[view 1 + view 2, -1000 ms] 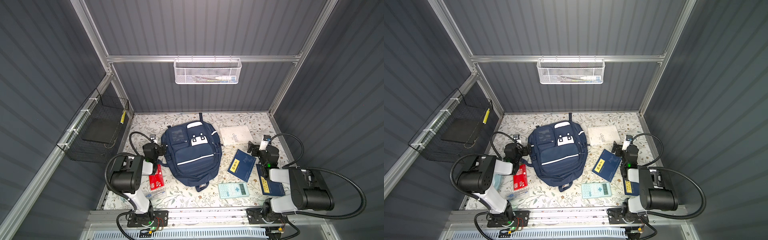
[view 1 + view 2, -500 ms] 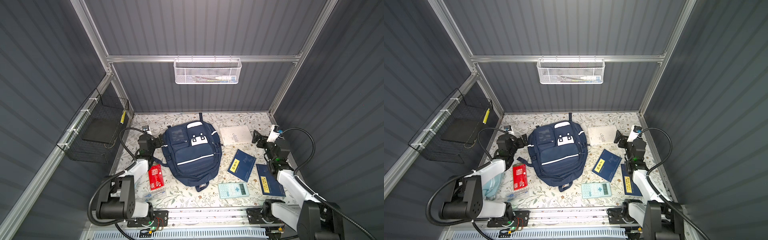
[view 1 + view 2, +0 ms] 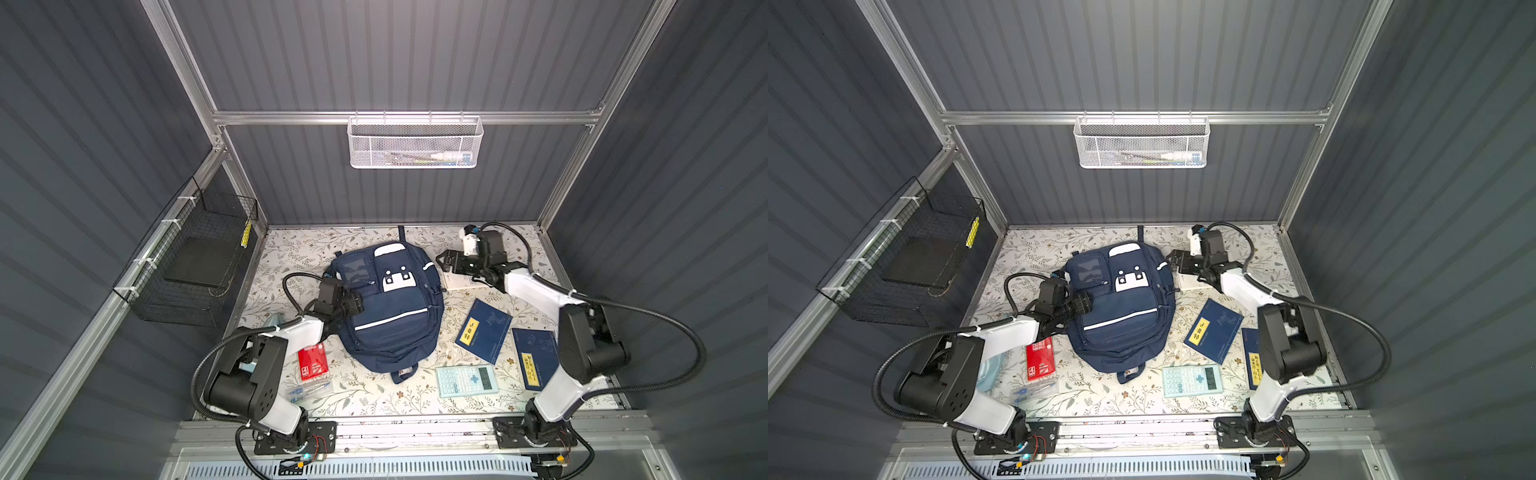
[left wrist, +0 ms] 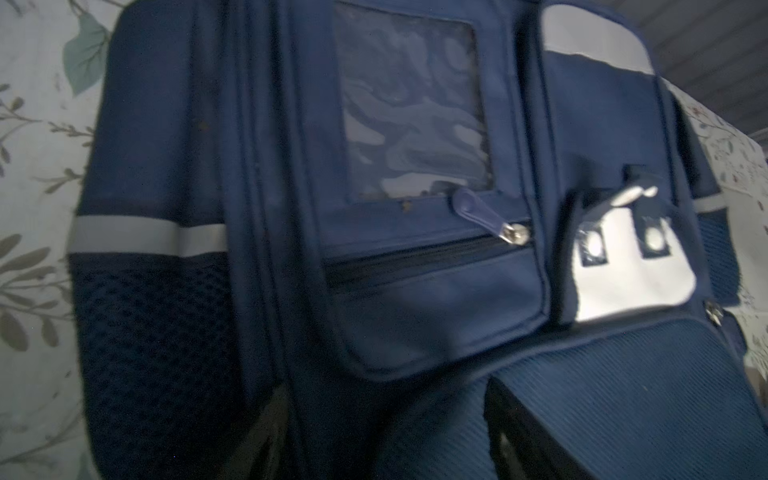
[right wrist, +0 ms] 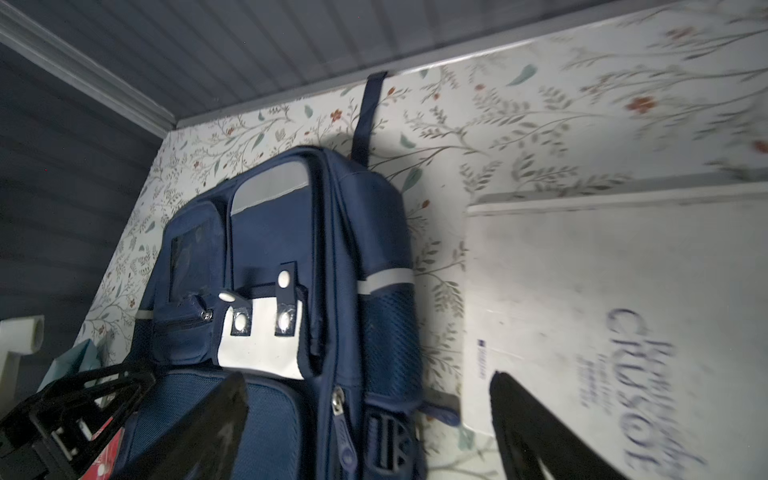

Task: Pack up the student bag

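Both top views show the large navy blue fabric backpack (image 3: 390, 349) lying front-up on the floral worktop (image 3: 374, 397). Your left hand (image 3: 357, 306) is over its front pocket (image 3: 395, 307), right hand (image 3: 444, 262) beside its upper corner (both spread, empty). Pin the fabric before pulling the zip tab (image 5: 337, 400).

I stand in a robotics lab test cell, not a lived-in room. Dark grey ribbed wall panels (image 3: 395, 54) in aluminium profile framing (image 3: 405, 117) box me in. A white mesh basket (image 3: 415, 145) hangs at twelve o'clock and a black wire basket (image 3: 174, 307) at nine. My arm bases (image 3: 296, 439) are bolted to a metal rail (image 3: 415, 432) at six, edging a floral-print tabletop (image 3: 374, 399).
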Motion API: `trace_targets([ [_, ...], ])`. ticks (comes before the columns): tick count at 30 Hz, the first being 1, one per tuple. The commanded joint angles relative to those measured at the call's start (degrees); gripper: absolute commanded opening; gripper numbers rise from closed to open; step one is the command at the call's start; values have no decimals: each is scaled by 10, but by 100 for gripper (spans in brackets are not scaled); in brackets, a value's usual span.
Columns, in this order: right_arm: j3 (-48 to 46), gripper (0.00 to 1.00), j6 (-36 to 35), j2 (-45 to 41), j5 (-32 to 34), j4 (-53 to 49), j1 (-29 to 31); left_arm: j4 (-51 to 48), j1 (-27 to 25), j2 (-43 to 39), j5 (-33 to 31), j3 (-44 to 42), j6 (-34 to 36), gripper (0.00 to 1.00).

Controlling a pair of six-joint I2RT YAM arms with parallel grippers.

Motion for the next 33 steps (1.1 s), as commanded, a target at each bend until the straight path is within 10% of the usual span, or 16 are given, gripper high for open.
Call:
trace_targets([
  [1,67,87,-32,72,-22,-100,21,-26,3,61,-6,30,-8,70],
  [12,54,25,-40,96,17,-164,25,-5,4,206,36,173,8,47],
  [19,-17,30,-38,52,-75,-156,42,-83,27,298,55,383,41,50],
  [22,-30,42,-73,25,-95,-160,57,-120,29,298,63,450,54,74],
  [33,-3,64,-216,-70,117,-205,47,-198,8,45,86,271,65,85],
])
